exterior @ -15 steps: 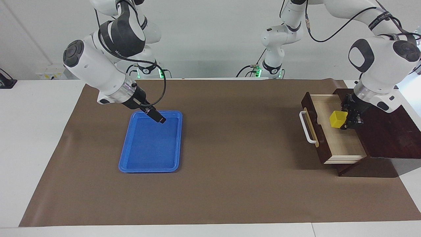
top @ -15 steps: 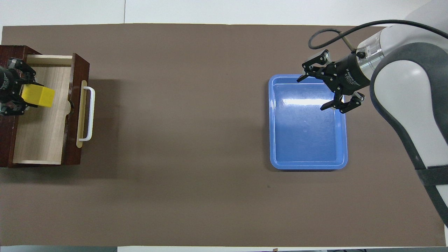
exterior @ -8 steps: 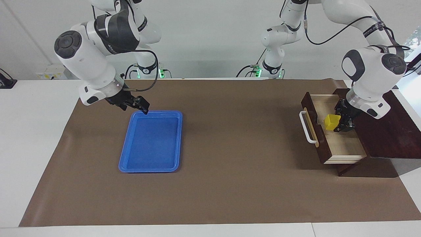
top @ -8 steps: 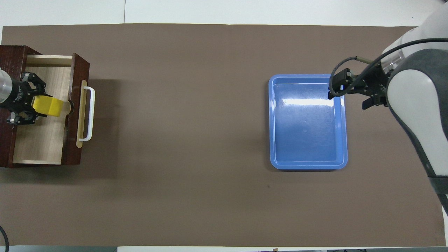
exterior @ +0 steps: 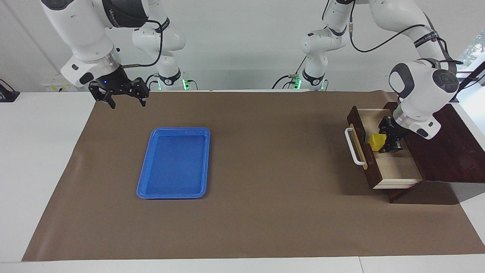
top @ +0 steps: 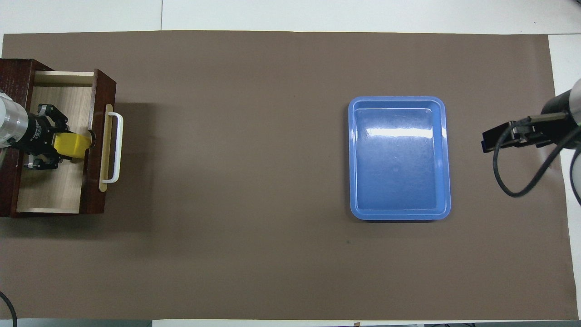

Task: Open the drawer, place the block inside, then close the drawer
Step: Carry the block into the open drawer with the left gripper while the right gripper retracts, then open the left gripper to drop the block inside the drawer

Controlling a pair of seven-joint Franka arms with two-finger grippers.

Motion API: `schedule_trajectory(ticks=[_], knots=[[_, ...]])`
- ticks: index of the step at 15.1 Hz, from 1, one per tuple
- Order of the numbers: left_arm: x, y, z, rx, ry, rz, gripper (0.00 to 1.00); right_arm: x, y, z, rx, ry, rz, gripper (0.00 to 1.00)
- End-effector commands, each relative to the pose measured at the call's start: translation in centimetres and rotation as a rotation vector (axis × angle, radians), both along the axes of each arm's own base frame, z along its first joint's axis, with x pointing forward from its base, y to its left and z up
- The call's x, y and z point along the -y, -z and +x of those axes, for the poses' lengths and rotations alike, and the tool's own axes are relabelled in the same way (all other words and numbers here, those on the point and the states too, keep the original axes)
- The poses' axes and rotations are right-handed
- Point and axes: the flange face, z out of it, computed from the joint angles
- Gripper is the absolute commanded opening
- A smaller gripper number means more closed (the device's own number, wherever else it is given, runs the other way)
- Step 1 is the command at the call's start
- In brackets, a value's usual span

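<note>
The block, a small yellow cube, is sitting clamped in the left gripper, whose fingers are closing on its sides down inside the open drawer. The gripper is reaching in from the box's side, and the block at its tip is lying just beside the drawer's dark front panel, close to the notch in that panel; whether the block is resting on the pale wood floor or hanging just above it cannot be told. Outward from the gripper, the white bar handle is standing on the front panel, and the drawer is standing pulled well out of the dark wooden box at the left arm's end of the surface.

The right gripper is hanging with its fingers spread wide and holding nothing, raised over the brown mat's edge at the right arm's end. The blue tray is lying flat, near but not under this gripper.
</note>
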Motion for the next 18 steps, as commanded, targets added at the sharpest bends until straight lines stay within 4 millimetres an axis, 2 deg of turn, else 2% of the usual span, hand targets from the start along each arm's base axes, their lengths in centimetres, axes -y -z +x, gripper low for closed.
schedule_trajectory(ticks=[1,4,7,8,9,10,12,14,17,18], knots=[[0.4,-0.1,-1.1,0.020,-0.045,-0.016,0.00,1.2,1.1,-3.3,-0.042,-0.003,-0.023,1.00],[1.0,-0.2,-1.4,0.020,-0.048,-0.014,0.00,1.4,1.4,-3.3,-0.043,0.012,-0.024,1.00],[1.1,-0.1,-1.4,0.020,-0.045,-0.014,0.01,2.0,3.6,-1.7,-0.080,0.025,-0.018,1.00],[1.1,-0.1,-1.4,0.020,-0.045,-0.014,0.24,1.8,4.4,-0.9,-0.086,0.036,-0.019,1.00],[1.2,-0.1,-1.3,0.020,-0.042,-0.014,0.56,1.9,4.3,-0.6,-0.070,0.049,-0.017,1.00],[1.2,-0.3,-1.2,0.027,-0.040,-0.014,1.00,2.0,4.4,-0.3,-0.072,0.050,-0.013,1.00],[1.1,-1.0,-0.5,0.031,-0.042,-0.014,1.00,2.3,3.3,0.8,-0.057,0.057,0.001,1.00],[1.1,-2.4,-0.1,0.029,-0.037,-0.014,1.00,2.5,1.5,0.9,-0.045,0.060,0.004,1.00],[1.6,-5.4,0.3,0.016,-0.027,-0.015,1.00,2.2,1.2,0.4,-0.044,0.059,-0.001,1.00],[2.5,-6.5,0.4,0.017,-0.015,-0.018,1.00,2.2,1.3,0.3,-0.046,0.059,-0.001,1.00]])
